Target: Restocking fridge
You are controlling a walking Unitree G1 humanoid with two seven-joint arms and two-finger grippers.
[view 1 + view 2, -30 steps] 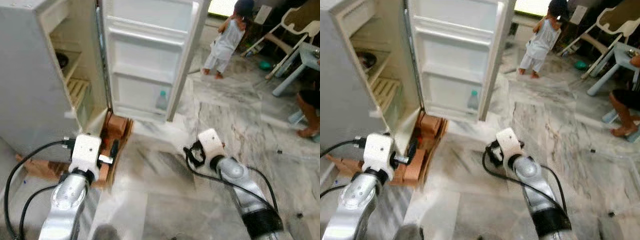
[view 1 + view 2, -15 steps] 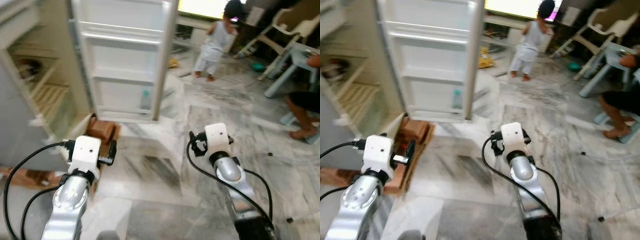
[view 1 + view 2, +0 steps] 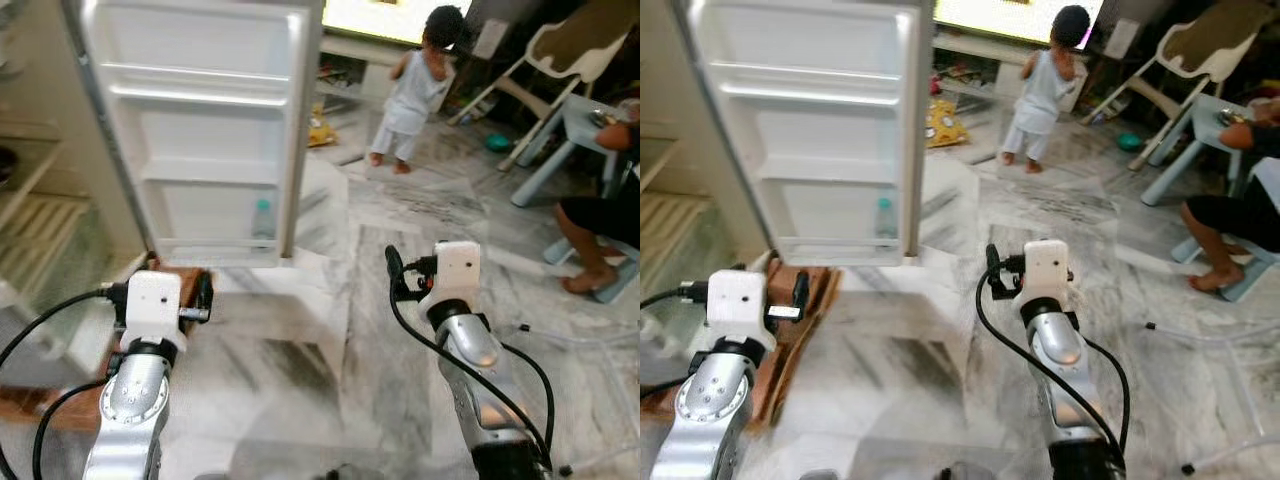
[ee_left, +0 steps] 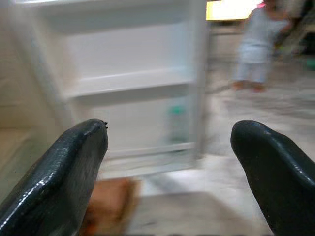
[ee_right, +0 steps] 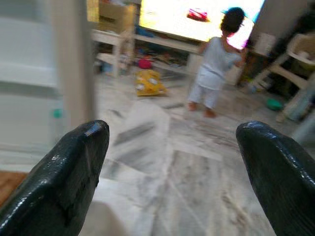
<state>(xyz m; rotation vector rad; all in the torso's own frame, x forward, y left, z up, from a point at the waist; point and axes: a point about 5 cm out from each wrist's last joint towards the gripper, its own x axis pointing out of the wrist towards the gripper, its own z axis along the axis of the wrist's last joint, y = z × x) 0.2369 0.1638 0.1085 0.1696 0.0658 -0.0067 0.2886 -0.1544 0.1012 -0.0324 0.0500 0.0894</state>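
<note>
Head views: fridge door point(image 3: 190, 130) stands open, one bottle point(image 3: 261, 218) on its lowest shelf.

Wrist views: left pincer point(image 4: 170, 162) and right pincer point(image 5: 172, 167) spread wide, empty.

Judgement: between items; next move calls for fetching stock.
</note>
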